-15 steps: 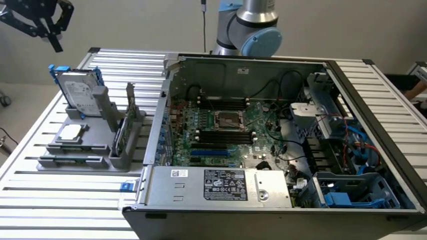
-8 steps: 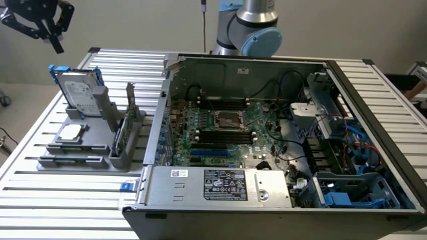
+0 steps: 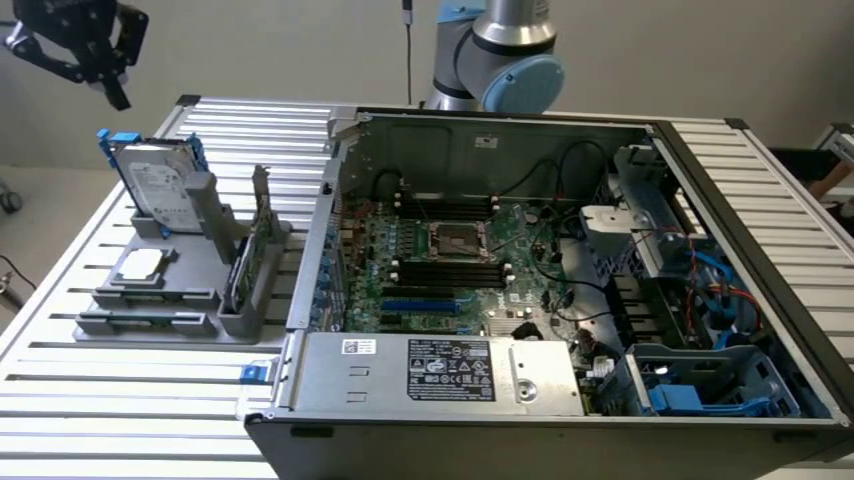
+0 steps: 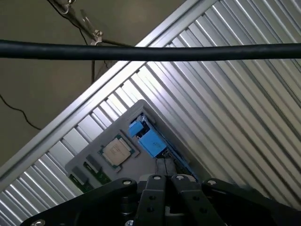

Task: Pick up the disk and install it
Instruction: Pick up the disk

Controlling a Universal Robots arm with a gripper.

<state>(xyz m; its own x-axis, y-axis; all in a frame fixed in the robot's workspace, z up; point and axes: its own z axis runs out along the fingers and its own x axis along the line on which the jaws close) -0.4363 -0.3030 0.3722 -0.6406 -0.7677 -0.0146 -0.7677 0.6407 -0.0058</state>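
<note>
High above disk (image 3: pixel 158 185): hand (image 4: pixel 165 180) closed, holding nothing.

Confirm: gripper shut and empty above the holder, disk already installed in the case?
No. The exterior view shows the disk standing on edge in the grey holder, outside the case, not installed. The rest holds: the gripper is shut and empty above the holder.
</note>
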